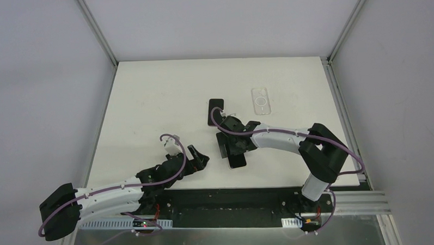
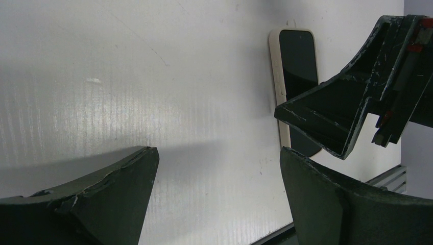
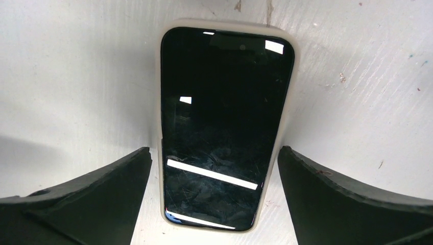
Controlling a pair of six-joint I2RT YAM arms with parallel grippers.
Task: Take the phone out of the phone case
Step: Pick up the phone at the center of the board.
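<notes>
1. Right gripper point(image 3: 214, 149) wide open and empty, straddling the phone point(image 3: 227, 127), screen-up in its cream case point(image 3: 230, 25) mid-table; could lift both together if clamped on the rim.
2. Left gripper point(image 2: 219, 150) gaping, holding nothing, just near-left; could strike the other gripper or shove the phone when reaching in.

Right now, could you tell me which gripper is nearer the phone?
Right. The right gripper hovers over the phone, one finger either side; the left gripper is apart, off to its side.

Lab robot cell: white tabletop point(image 1: 149, 103), aluminium frame rails point(image 1: 96, 30), plain grey walls point(image 1: 39, 79).
</notes>
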